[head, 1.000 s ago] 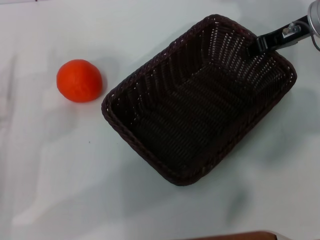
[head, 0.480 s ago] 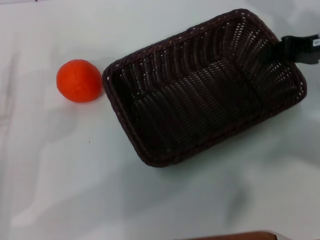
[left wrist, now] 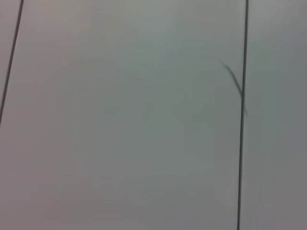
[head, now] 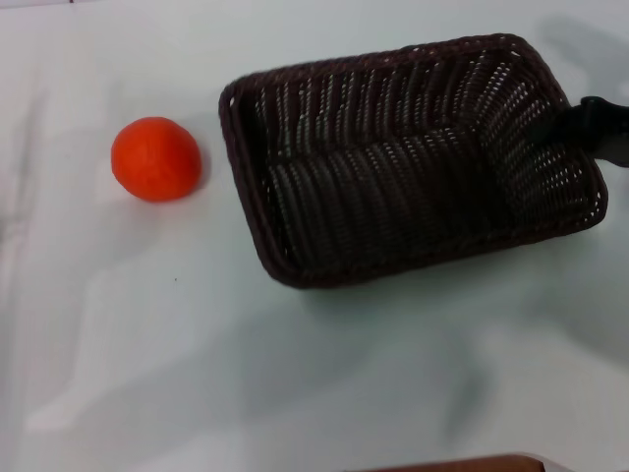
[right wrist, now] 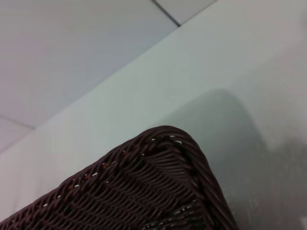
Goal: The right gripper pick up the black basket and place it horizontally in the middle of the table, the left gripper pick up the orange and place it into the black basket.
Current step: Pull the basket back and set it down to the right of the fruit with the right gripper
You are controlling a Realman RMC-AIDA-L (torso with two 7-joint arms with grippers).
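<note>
The black basket (head: pixel 403 157) lies nearly horizontal in the middle to right of the white table (head: pixel 197 344), open side up and empty. My right gripper (head: pixel 565 123) is shut on the rim of its right short side, reaching in from the right edge of the head view. A rounded corner of the basket (right wrist: pixel 158 191) fills the lower part of the right wrist view. The orange (head: pixel 155 158) sits on the table to the left of the basket, a short gap away. My left gripper is out of view.
The left wrist view shows only a pale surface with thin dark seams (left wrist: pixel 242 115). A brown edge (head: pixel 462 464) shows at the bottom of the head view. The table continues bare in front of the basket and orange.
My right gripper has swung the basket from a diagonal lie to nearly horizontal and shifted it to the right, away from the orange. The orange has not moved.
</note>
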